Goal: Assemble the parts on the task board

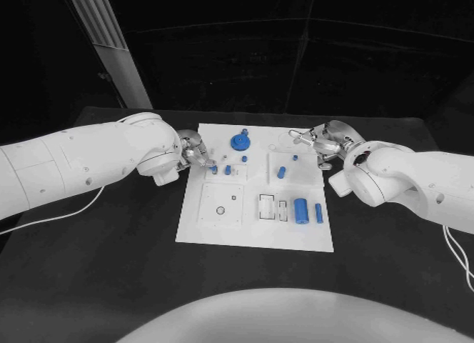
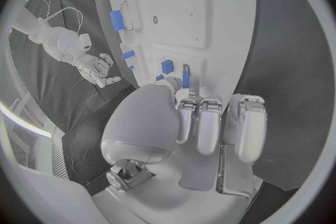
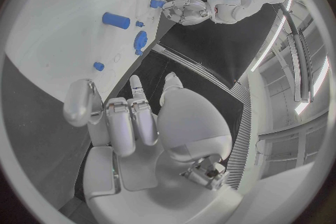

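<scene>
No readable text, labels, brands or numbers anywhere. Task board (image 1: 255,229) carries only outlined shapes: rectangles and a small oval, no lettering legible. Blue parts, arms and the surface (image 1: 113,271) show no markings either.
</scene>
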{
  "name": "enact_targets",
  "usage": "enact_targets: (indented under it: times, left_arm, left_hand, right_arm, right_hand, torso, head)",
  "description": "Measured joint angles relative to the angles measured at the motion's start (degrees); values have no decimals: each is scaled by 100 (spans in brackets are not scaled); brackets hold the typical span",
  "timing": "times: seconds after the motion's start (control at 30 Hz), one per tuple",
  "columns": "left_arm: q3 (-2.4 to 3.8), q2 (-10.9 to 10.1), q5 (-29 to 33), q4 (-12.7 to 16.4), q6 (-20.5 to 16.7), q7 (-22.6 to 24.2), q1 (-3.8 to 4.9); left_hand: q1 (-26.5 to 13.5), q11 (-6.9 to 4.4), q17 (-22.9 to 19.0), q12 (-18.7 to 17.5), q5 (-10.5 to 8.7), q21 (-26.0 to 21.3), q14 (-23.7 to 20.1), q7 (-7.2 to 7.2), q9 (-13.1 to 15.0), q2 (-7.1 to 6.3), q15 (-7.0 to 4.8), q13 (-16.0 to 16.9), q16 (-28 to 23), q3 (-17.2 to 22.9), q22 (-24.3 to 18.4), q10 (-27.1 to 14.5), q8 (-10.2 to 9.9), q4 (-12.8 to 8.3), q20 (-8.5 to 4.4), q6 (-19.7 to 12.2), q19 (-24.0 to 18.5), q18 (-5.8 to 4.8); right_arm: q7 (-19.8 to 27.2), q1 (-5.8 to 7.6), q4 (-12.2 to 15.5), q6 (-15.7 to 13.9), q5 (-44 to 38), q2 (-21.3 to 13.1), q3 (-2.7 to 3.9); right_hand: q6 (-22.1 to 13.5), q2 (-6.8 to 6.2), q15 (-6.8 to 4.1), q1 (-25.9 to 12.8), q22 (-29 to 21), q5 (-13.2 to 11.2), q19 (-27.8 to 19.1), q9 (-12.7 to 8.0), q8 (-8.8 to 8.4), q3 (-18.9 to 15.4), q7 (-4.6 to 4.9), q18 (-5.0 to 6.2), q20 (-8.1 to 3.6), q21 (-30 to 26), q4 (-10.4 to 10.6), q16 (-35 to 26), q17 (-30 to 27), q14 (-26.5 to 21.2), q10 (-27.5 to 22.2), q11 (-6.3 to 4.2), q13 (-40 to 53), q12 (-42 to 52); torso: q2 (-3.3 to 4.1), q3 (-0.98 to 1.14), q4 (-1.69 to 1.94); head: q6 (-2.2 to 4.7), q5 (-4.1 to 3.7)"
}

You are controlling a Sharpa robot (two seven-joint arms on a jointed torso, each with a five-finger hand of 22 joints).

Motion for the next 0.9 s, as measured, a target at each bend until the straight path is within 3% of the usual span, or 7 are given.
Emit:
enact_targets:
  times: [0.9]
  left_arm:
    - [9, 50, -1, -51, 177, -135, 8]
  left_hand:
    - [-7, 0, 0, 0, -4, 0, 0, 16, -25, -5, 0, 0, 0, -17, 0, 0, -11, 84, 0, -15, 0, 0]
  right_arm:
    - [-1, 0, 1, 0, 0, 1, 0]
  right_hand:
    - [0, 0, 0, 0, 0, 0, 0, 0, 0, 0, 0, 0, 0, 0, 0, 0, 0, 0, 0, 0, 0, 0]
  torso:
    - [-2, 1, 1]
  head:
    - [0, -3]
